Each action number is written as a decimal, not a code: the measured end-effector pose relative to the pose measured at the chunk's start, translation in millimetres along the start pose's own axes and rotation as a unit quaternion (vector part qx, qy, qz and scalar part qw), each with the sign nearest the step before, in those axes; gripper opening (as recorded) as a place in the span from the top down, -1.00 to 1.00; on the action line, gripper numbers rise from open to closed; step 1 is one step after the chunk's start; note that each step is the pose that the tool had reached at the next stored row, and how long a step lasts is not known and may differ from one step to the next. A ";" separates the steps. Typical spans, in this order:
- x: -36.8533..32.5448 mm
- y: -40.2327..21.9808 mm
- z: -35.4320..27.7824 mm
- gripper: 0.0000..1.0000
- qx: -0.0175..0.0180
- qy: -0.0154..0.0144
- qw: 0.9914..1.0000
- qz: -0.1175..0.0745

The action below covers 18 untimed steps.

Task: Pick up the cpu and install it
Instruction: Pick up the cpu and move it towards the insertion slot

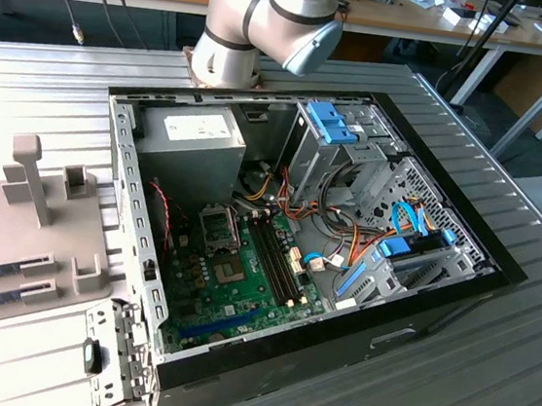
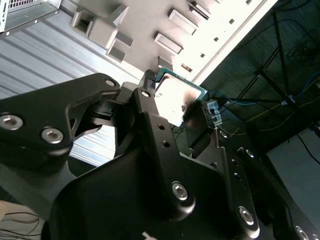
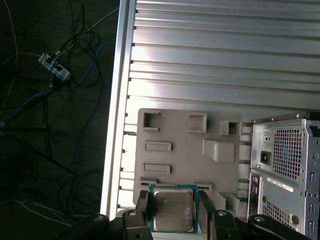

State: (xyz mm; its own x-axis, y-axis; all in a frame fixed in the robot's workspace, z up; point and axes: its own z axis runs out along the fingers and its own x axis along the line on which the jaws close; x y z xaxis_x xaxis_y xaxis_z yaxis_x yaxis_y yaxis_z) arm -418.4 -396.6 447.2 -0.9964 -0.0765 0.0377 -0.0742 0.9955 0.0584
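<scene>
While aloft, cpu (image 3: 172,210) in gripper (image 3: 174,208).

Exterior view high, angled down onto the open computer case (image 1: 123,167), first wrist view well above the grey fixture plate (image 3: 180,150), looking down past my fingers (image 3: 142,204), second wrist view close behind them, both wrist views sharing the cpu (image 3: 172,210) and plate.

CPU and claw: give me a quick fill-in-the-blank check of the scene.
The claw is ___ on the cpu.
In the first wrist view, the cpu is seen against the ___ fixture tray.
In the exterior view, the computer case lies ___, motherboard exposed.
Missing: shut; grey; open.
</scene>
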 end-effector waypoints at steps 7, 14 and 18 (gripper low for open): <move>-11.4 -1.0 1.5 0.05 0.000 0.000 1.000 0.000; -21.1 -1.8 3.0 0.05 0.000 0.000 1.000 0.000; -25.8 -2.3 4.4 0.05 0.000 0.000 1.000 0.000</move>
State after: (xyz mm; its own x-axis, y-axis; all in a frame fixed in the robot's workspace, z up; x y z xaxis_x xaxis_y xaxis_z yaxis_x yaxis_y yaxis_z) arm -392.7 -396.6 441.7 -0.9964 -0.0764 0.0377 -0.0742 0.9956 0.0577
